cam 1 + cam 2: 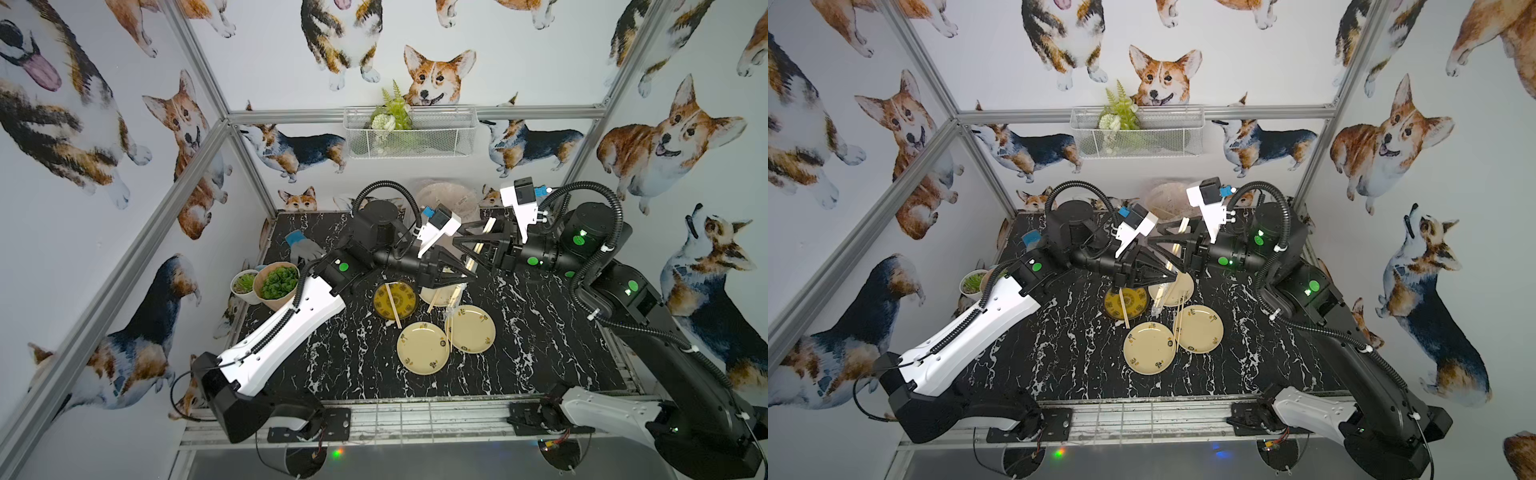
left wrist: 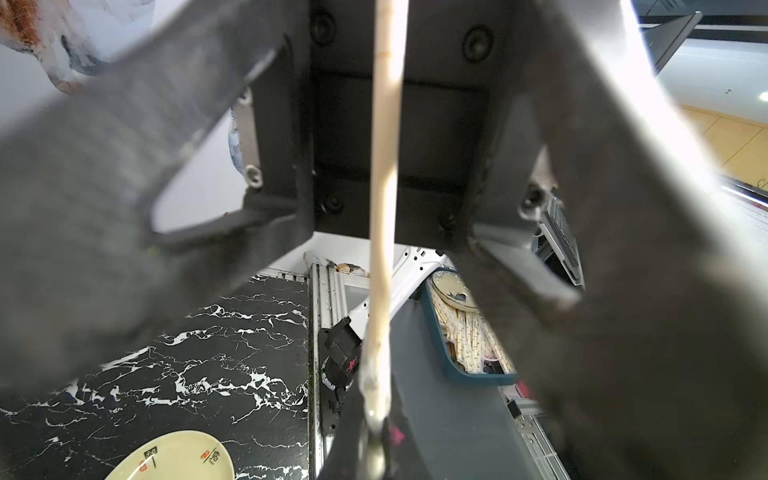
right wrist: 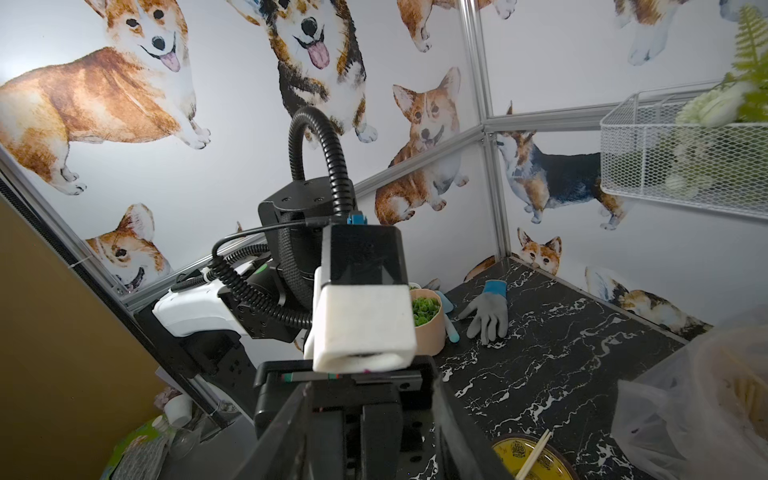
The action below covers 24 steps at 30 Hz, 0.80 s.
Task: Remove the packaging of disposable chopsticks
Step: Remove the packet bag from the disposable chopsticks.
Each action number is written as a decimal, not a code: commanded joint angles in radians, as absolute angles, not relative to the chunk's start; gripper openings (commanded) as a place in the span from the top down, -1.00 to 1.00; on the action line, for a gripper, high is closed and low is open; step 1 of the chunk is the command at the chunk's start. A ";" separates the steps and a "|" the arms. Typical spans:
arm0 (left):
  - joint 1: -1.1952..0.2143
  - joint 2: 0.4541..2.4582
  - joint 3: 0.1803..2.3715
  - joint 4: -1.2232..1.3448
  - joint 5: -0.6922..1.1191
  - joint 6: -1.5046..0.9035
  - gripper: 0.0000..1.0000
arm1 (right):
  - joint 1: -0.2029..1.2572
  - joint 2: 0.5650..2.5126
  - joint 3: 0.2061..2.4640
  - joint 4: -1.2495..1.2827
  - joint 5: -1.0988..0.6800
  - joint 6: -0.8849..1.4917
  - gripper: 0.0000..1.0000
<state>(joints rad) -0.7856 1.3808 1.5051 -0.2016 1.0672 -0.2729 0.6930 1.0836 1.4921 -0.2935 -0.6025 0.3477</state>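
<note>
left gripper (image 2: 374, 451): jaws pressed together, pinching sleeve (image 2: 371, 386) end. chopsticks (image 2: 384, 166) stick straight out, passing between right gripper (image 1: 469, 251) jaws, spread either side. all in air just right of dark plate (image 1: 395, 300). right gripper nearer bare sticks; pull likely along their length.

Left claw (image 1: 470, 272) pinching packaging (image 1: 451, 307), chopsticks (image 1: 486, 232) slanting between right claw's (image 1: 463, 250) spread jaws, plates (image 1: 422, 347) beneath

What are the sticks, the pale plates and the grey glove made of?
The sticks look like bare wood or bamboo: pale tan, matt. The plates seem plastic, maybe ceramic: smooth cream gloss, small printed marks. The glove looks like fabric with a dull grey rubbery coating and a blue cuff.
</note>
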 commanded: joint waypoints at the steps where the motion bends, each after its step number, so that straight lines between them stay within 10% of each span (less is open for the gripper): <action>1: -0.785 1.378 1.501 -0.172 1.087 -0.260 1.00 | 0.692 1.076 1.476 -0.240 -0.618 0.369 0.03; 13: -0.782 1.307 1.447 -0.130 0.983 -0.245 1.00 | 0.688 1.036 1.404 -0.188 -0.628 0.389 0.25; 19: -0.777 1.324 1.456 -0.129 0.998 -0.258 1.00 | 0.687 1.041 1.398 -0.176 -0.667 0.396 1.00; 22: -0.777 1.324 1.447 -0.122 0.997 -0.264 1.00 | 0.687 1.039 1.401 -0.157 -0.686 0.400 1.00; 24: -0.776 1.321 1.431 -0.109 0.998 -0.277 0.24 | 0.687 1.028 1.401 -0.160 -0.646 0.398 1.00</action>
<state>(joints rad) -0.7773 1.3224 1.4425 -0.1432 0.9962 -0.2657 0.6868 1.0389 1.3975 -0.2245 -0.6544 0.3935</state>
